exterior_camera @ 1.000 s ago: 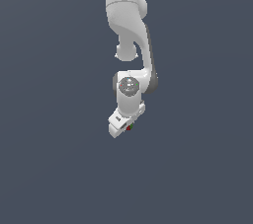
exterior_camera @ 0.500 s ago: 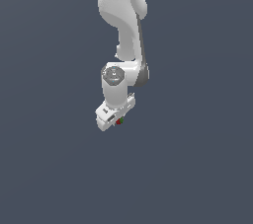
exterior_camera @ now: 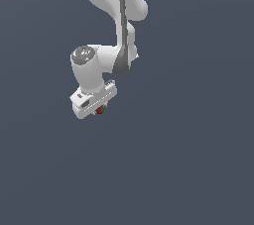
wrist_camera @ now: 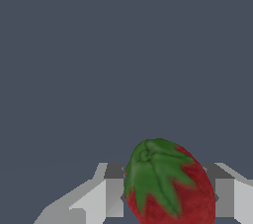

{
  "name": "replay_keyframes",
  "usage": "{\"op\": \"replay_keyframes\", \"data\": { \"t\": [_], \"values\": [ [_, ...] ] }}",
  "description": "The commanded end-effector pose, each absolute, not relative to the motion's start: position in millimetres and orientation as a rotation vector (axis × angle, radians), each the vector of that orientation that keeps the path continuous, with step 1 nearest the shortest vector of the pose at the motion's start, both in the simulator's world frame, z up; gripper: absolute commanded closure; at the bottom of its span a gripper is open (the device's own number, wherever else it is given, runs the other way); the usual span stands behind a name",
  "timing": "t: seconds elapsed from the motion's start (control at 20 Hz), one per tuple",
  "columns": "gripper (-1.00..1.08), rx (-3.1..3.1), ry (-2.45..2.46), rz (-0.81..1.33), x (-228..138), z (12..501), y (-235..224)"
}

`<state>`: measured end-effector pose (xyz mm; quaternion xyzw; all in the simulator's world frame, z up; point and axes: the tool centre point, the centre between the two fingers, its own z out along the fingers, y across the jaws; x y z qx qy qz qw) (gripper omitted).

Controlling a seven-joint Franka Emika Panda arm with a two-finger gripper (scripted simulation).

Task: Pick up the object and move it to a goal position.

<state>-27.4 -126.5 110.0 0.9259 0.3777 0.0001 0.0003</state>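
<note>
The object is a small red strawberry [exterior_camera: 100, 110] with a green leafy tip. It sits under the white hand of my gripper [exterior_camera: 99, 110] in the exterior view, mostly hidden by it. In the wrist view the strawberry [wrist_camera: 170, 184] is large, with its green cap turned toward the camera. It is held between my two grey-white fingers [wrist_camera: 112, 191], one on each side. The gripper [wrist_camera: 168, 196] is shut on it. The white arm hangs from the top of the exterior view, with nothing under the strawberry.
Only a plain dark grey-blue background [exterior_camera: 198, 159] shows around the arm in both views. No table edge, container or goal marker is visible.
The arm has swung toward the exterior view's left with the strawberry in the gripper. The wrist has turned and the hand sits at about the same height or slightly higher.
</note>
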Motion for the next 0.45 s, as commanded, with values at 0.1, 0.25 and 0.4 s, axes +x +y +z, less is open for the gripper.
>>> {"op": "replay_keyframes", "data": {
  "t": [0.1, 0.25, 0.4],
  "values": [
    [1.08, 2.908, 1.189, 0.000, -34.9, 126.5, -151.4],
    [1.08, 2.908, 1.189, 0.000, -37.2, 132.3, -160.5],
    [1.08, 2.908, 1.189, 0.000, -38.0, 134.3, -163.5]
  ]
}}
